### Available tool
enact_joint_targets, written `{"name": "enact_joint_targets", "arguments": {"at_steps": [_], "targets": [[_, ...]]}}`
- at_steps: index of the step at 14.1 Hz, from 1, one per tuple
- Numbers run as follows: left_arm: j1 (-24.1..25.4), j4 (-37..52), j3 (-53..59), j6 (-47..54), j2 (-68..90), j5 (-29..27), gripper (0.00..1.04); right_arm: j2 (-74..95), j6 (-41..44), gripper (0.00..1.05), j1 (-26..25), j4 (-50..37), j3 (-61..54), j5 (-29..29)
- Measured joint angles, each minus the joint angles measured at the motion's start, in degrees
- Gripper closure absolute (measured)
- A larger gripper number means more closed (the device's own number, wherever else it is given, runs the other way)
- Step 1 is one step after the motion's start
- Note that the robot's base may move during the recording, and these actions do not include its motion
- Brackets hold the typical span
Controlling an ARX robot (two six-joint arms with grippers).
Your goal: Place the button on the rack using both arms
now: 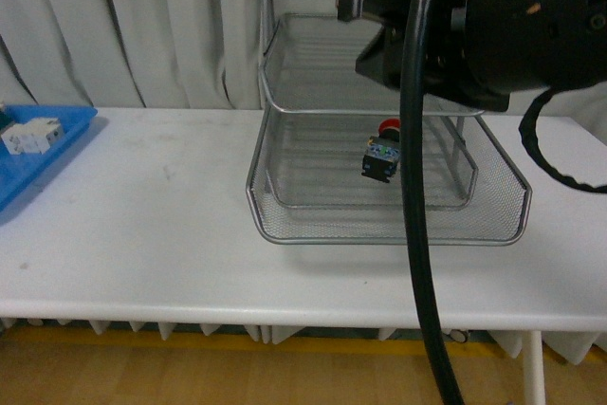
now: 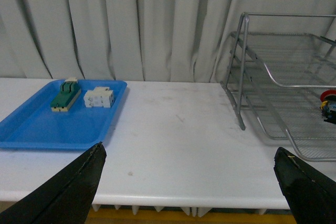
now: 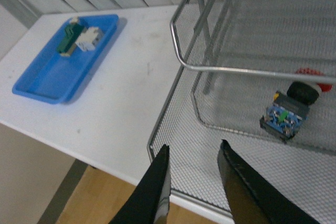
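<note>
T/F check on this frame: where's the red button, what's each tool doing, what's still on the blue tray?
1. The red-capped push button lies in the silver wire mesh rack. True.
2. The right tool grips the button. False: it holds nothing, set apart from it.
3. The blue plastic tray holds two parts. True.
4. The left tool is shut. False: its fingers are spread wide.
</note>
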State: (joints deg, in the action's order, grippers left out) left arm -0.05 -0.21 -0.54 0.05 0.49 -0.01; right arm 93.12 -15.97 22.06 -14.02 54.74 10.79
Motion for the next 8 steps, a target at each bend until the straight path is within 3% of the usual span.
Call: {"name": "enact_joint_targets", "arguments": {"at_steps": [6, 8], "targets": [[0.0, 0.0, 0.0, 0.0, 0.0, 0.0, 0.07, 1.8, 2.5, 1.03, 0.9, 1.6, -2.9, 2.0], [0.0, 0.0, 0.0, 0.0, 0.0, 0.0, 0.07, 5.6, 4.8, 1.03, 3.1, 3.1, -6.4, 4.5]]}}
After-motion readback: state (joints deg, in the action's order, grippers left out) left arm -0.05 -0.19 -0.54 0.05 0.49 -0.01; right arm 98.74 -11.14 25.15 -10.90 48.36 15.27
